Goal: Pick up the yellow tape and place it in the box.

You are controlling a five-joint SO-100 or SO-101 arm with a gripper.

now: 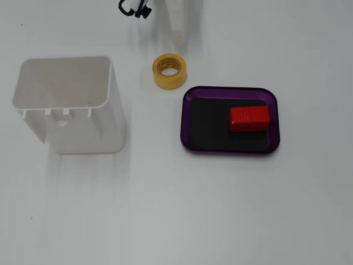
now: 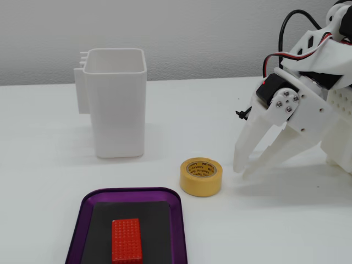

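Note:
The yellow tape (image 1: 169,70) (image 2: 201,176) lies flat on the white table, just outside the box's corner. The box (image 1: 190,110) (image 2: 82,217) is a shallow purple tray with a black floor. In one fixed view my white gripper (image 2: 243,171) points down at the table to the right of the tape, apart from it. Its fingertips almost meet and hold nothing. In the other fixed view the gripper (image 1: 180,37) shows faintly at the top edge, beyond the tape.
A red block (image 1: 249,118) (image 2: 126,240) lies inside the tray. A tall white open-topped container (image 1: 69,102) (image 2: 117,110) stands on the tape's other side. A black cable (image 1: 135,8) hangs at the arm's wrist.

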